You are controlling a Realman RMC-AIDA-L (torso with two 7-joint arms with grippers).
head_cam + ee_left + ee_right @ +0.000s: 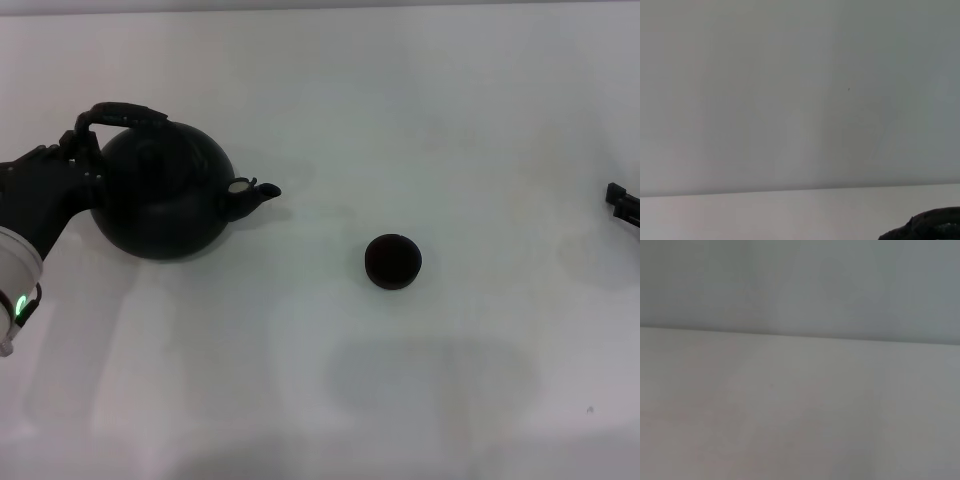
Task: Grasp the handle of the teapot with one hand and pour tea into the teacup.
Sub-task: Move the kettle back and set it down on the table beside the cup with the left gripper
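Reaching in from the side, the left claw is positioned at the handle of the teapot, probably for a lift; whether it is spread or pinching cannot be told. The teacup is set well apart on the counter, opposite the spout. The right claw is parked at the edge.

The left arm is showing a white rounded wrist casing, a green light glowing on it, and a black, knobbly left gripper. The right gripper is showing only black tips.
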